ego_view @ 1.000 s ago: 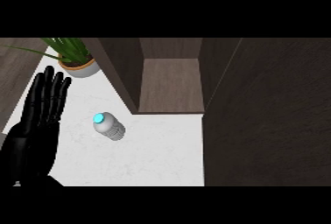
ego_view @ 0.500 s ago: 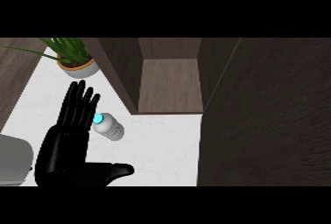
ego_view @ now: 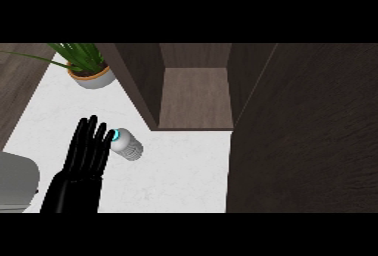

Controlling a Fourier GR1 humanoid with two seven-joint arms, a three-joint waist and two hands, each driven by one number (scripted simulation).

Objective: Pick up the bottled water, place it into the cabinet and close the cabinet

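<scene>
The bottled water (ego_view: 128,145) stands upright on the white counter (ego_view: 177,175), its blue cap (ego_view: 116,135) on top. My left hand (ego_view: 83,162) is just left of it, fingers straight and pointing away from me, fingertips level with the cap and touching or nearly touching it. The hand holds nothing. Beyond the bottle stands the dark wood cabinet (ego_view: 140,85), with its brown shelf (ego_view: 196,97) bare. Its door (ego_view: 306,130) stands wide open at the right. My right hand does not show.
A potted plant (ego_view: 86,67) in a white pot stands at the counter's back left. A light grey object (ego_view: 15,182) shows at the lower left edge. The open door borders the counter on the right.
My left hand has swung right from the counter's left side to the bottle, then drawn back a little toward me. The bottle has hardly moved.
</scene>
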